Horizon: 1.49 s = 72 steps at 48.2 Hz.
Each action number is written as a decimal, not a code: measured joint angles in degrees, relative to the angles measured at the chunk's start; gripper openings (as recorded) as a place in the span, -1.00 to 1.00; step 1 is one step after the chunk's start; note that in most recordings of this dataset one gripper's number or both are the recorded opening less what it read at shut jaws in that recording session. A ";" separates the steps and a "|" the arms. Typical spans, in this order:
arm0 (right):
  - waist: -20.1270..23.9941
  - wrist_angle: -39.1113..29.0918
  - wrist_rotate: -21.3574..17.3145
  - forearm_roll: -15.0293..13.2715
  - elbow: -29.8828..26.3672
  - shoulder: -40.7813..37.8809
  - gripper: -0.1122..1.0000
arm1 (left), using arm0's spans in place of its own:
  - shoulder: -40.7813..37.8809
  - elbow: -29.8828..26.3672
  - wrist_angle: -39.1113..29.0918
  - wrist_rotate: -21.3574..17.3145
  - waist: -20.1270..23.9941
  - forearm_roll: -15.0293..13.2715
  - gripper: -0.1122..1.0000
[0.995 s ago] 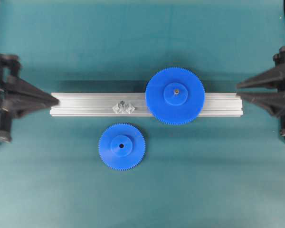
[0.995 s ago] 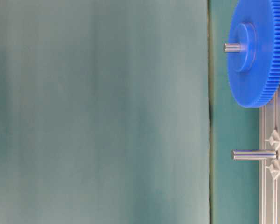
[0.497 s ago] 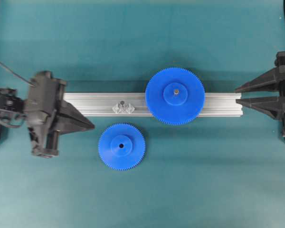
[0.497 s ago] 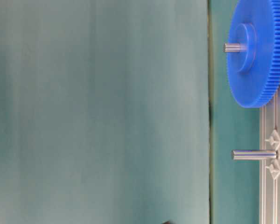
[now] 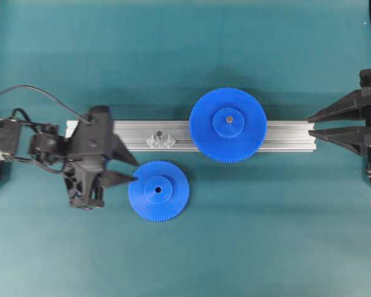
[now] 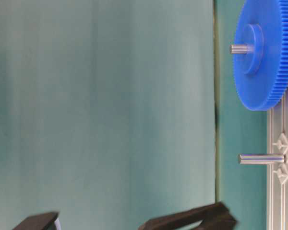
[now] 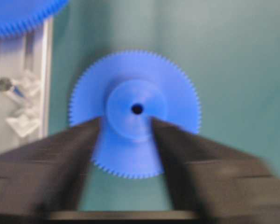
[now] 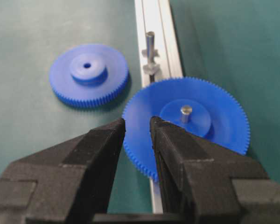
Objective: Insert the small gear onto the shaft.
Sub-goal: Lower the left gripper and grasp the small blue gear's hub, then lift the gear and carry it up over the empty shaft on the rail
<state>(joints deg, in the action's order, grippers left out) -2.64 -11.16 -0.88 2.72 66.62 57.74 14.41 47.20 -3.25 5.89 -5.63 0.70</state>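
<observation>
The small gear (image 5: 158, 190) lies flat on the green mat in front of the rail, hub up; it also shows as a blue toothed disc (image 7: 135, 109) (image 8: 88, 74). The shaft (image 5: 161, 138) stands bare on its bracket on the rail, a thin pin (image 6: 261, 158) (image 8: 150, 44) (image 7: 8, 87). My left gripper (image 5: 134, 171) is open at the gear's left edge. In the left wrist view, blurred, its tips (image 7: 126, 122) line up either side of the hub. My right gripper (image 5: 310, 124) hangs off the rail's right end, slightly open and holding nothing (image 8: 137, 122).
A larger blue gear (image 5: 227, 125) sits on its own pin on the aluminium rail (image 5: 111, 131), right of the shaft. The left arm's cable loops at the far left. Two dark fingers (image 6: 189, 221) enter the table-level view at the bottom.
The left arm has swung from the table's left edge rightward and forward to the small gear, and its jaws have opened. The right arm has lowered and turned a little; both gears have not moved.
</observation>
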 measured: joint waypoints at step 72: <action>-2.02 -5.27 0.00 0.00 1.05 5.98 -0.06 | -23.38 -18.19 -17.93 3.08 -1.32 0.00 0.82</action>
<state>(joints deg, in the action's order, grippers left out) -4.66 -16.44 -0.88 2.72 67.68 63.72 -8.96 29.00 -21.18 8.96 -6.94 0.70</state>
